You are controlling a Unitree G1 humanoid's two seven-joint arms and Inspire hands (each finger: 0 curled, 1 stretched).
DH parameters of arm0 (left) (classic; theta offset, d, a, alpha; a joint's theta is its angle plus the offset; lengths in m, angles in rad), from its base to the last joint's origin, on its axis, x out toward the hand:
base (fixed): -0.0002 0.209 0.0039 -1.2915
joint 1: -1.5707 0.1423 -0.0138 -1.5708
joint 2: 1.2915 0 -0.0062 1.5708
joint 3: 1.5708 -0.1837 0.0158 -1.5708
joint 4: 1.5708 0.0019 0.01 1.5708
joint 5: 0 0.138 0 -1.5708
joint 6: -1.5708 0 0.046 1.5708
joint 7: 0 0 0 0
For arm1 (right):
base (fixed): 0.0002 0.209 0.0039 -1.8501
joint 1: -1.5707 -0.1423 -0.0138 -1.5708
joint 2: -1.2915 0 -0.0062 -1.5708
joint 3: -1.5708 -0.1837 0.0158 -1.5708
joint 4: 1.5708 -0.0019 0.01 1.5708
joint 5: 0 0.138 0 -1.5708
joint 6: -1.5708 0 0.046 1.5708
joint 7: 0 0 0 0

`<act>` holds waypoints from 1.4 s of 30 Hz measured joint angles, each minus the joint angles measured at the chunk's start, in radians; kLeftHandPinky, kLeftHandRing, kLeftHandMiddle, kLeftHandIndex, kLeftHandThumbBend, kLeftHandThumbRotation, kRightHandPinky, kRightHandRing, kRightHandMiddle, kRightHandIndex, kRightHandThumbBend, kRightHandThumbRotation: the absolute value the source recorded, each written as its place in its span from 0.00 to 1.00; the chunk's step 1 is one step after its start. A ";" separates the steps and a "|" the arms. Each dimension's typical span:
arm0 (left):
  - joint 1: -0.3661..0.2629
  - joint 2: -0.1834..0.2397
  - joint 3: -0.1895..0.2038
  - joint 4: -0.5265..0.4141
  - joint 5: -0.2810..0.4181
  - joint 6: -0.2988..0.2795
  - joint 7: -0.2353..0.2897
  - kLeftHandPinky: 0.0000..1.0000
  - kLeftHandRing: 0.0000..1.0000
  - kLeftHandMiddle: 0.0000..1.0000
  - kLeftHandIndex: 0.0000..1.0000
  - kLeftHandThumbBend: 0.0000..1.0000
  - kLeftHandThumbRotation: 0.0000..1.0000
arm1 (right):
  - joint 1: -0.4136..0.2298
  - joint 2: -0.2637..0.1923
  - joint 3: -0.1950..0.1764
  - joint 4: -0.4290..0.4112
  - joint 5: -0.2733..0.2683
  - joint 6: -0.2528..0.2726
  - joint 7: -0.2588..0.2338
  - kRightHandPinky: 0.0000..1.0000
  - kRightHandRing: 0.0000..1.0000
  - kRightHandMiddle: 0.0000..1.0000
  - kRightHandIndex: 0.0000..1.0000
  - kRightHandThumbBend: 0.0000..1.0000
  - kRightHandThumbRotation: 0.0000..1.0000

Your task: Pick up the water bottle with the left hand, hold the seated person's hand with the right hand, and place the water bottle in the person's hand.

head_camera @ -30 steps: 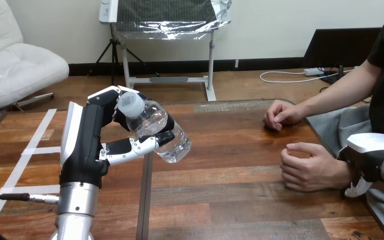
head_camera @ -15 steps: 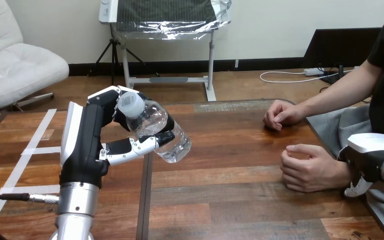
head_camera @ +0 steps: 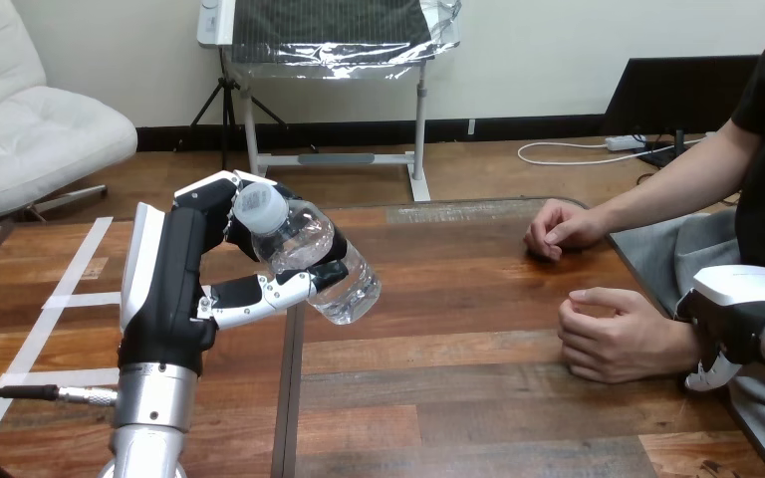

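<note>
Left hand: I see my left hand (head_camera: 174, 289) left of centre, clenched round the bottle (head_camera: 309, 259).
Bottle: tilted, cap to the upper left, above the table (head_camera: 458, 398).
Right hand: my right hand (head_camera: 732, 319) is at the right edge, beside the wrist of the person's nearer hand (head_camera: 613, 334); I cannot tell its grip.

Bright, even light; soft shadows

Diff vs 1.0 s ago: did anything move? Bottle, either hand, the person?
Nothing visibly changed. The left hand stays shut on the water bottle, held tilted above the table. The right hand stays at the wrist of the person's nearer hand, which rests on the table.
</note>
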 measured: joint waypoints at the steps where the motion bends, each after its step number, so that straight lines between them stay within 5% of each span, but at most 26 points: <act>1: 0.000 0.000 0.000 0.000 0.000 0.000 0.000 0.39 0.40 0.44 0.49 0.64 0.00 | 0.000 0.001 0.001 0.003 0.000 -0.001 -0.006 0.48 0.55 0.60 0.58 0.65 0.00; 34: 0.000 -0.008 -0.008 -0.002 0.002 0.007 -0.009 0.37 0.38 0.42 0.48 0.65 0.00 | 0.015 0.012 -0.018 0.029 0.026 -0.021 -0.083 0.39 0.48 0.55 0.49 0.67 0.00; 42: -0.002 -0.022 -0.014 -0.002 0.001 0.016 -0.023 0.36 0.38 0.42 0.48 0.64 0.00 | 0.026 0.018 -0.039 0.029 0.061 -0.030 -0.090 0.32 0.43 0.53 0.61 0.67 0.00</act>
